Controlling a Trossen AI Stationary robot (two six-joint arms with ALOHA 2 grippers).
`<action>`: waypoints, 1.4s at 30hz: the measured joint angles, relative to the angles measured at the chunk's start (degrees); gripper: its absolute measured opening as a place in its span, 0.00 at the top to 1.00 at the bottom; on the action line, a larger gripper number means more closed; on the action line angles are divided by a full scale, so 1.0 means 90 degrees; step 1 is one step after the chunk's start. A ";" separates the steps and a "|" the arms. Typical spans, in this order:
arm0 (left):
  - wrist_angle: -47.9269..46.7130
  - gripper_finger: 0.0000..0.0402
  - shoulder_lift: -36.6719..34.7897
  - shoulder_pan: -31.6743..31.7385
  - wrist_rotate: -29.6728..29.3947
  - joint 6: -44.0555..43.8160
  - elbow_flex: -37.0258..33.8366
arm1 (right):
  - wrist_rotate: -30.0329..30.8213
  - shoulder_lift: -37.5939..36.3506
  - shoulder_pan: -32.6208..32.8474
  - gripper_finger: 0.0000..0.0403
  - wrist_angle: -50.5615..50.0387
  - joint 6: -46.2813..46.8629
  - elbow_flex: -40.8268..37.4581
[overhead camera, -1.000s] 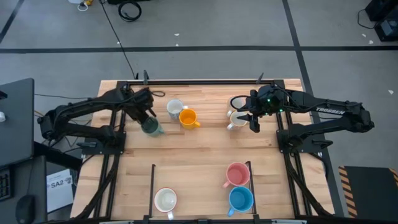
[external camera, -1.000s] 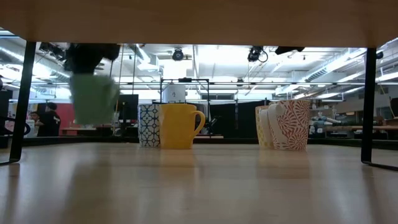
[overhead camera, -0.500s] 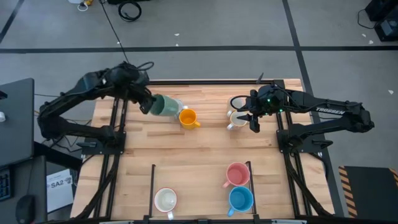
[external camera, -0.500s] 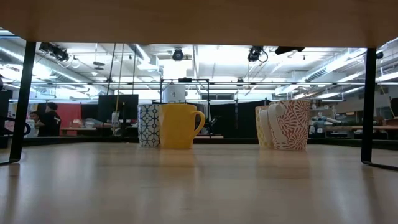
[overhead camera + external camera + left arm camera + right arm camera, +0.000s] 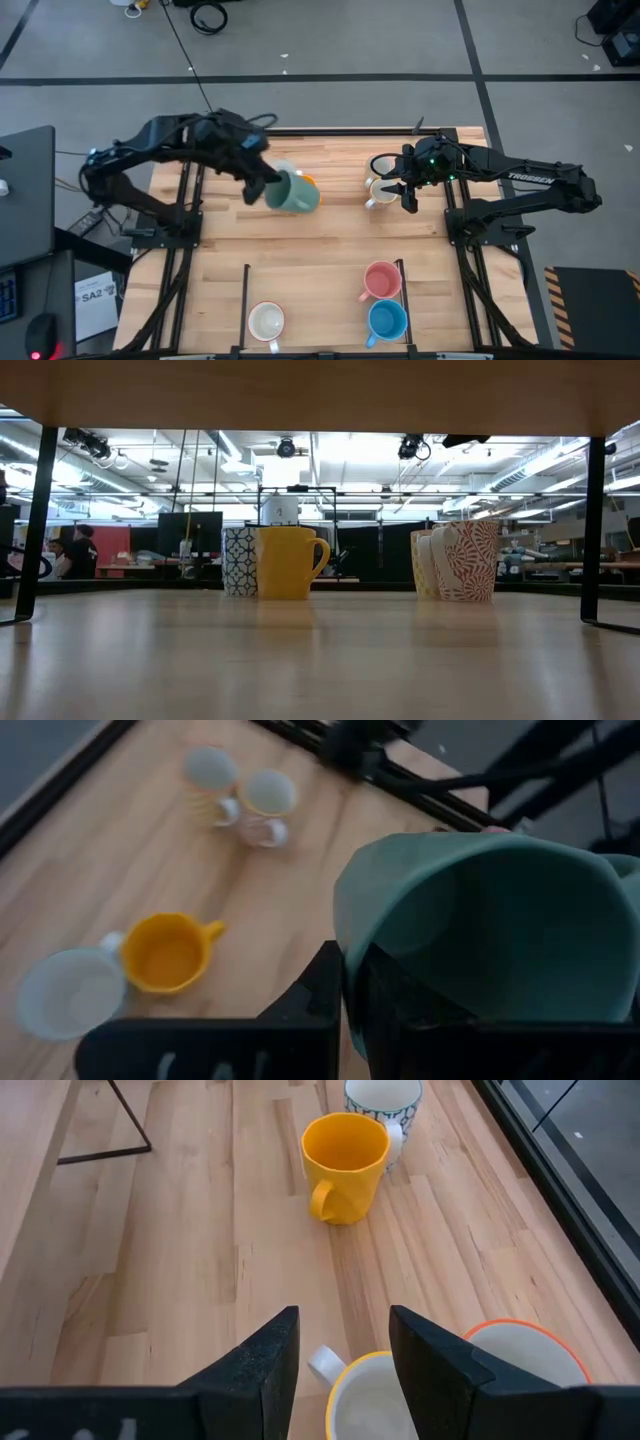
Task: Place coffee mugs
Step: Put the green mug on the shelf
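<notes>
High view shows the left gripper [image 5: 268, 187] with its jaws clamped on the dark green mug [image 5: 292, 191], held tilted above the bench [image 5: 320, 255] over the orange mug [image 5: 344, 1154]. The right gripper [image 5: 342, 1365], jaws apart, hovers over two cream mugs [image 5: 381, 190].
</notes>
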 joint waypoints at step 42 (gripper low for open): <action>-0.0559 0.93 0.2493 -0.2322 0.0175 0.0213 0.1501 | 0.0000 0.0000 0.0000 0.60 -0.0003 0.0004 0.0000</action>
